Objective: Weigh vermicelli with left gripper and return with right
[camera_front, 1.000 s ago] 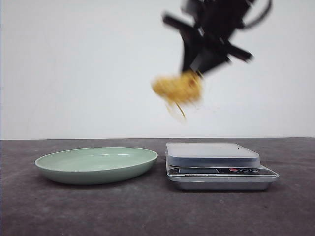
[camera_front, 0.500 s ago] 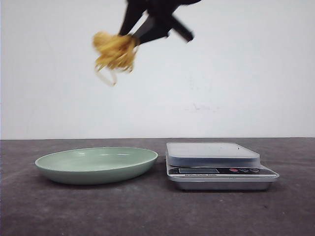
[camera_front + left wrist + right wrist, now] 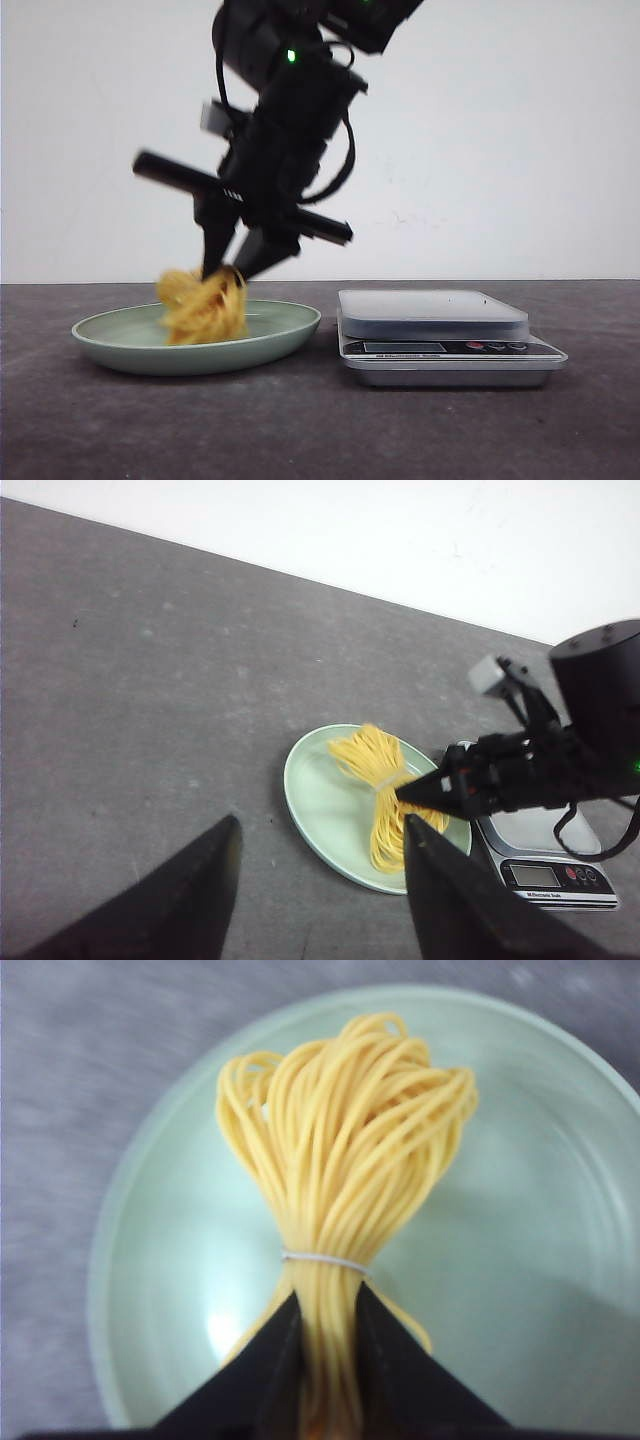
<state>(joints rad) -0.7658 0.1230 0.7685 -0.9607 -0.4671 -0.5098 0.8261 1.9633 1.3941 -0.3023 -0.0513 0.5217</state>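
The vermicelli (image 3: 203,305) is a yellow bundle tied with a thin white band, and its loops hang down into the pale green plate (image 3: 285,333). My right gripper (image 3: 226,270) is shut on the bundle's upper end, angled down over the plate. The right wrist view shows the strands (image 3: 340,1150) pinched between the right gripper (image 3: 325,1305) fingers above the plate (image 3: 530,1260). My left gripper (image 3: 320,875) stands open and empty, high above the table on the near side of the plate (image 3: 320,800). From there the vermicelli (image 3: 375,770) and the right gripper (image 3: 415,792) also show.
A silver kitchen scale (image 3: 440,330) with an empty weighing platform stands just right of the plate, also in the left wrist view (image 3: 545,845). The dark grey tabletop (image 3: 120,430) ends at a white wall behind.
My right gripper carried the vermicelli from above the scale leftward, then down into the plate. The scale and plate have not moved.
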